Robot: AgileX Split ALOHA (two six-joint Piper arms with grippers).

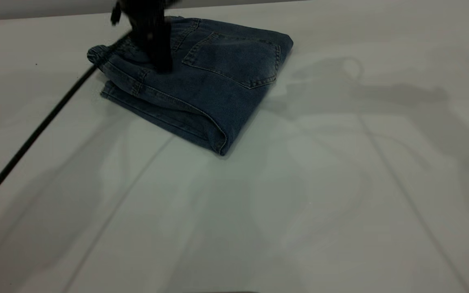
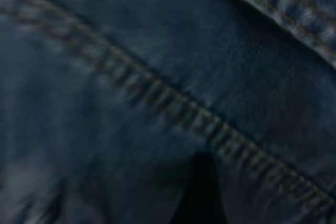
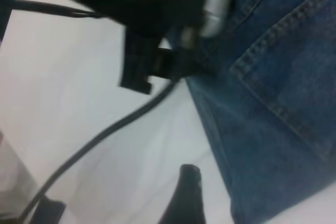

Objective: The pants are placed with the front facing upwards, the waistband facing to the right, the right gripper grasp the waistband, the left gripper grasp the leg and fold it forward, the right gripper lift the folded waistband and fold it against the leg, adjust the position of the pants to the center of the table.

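We see the pants lying folded into a thick bundle on the far part of the table, a little left of its middle. The square back pocket faces up, and the waistband is at the left end of the bundle, with the layers stacked under it. The left gripper comes down from above and presses on the denim just beside the waistband; it is blurred, but its jaws stand apart, though we cannot tell if they hold any cloth. Its black cable runs across the table toward the near left edge. In the left wrist view we see almost only denim with a tan seam very close to the camera. In the right wrist view one dark fingertip of the right gripper hovers over the white table just beside the edge of the pants, perhaps not touching them; its other finger is not visible.
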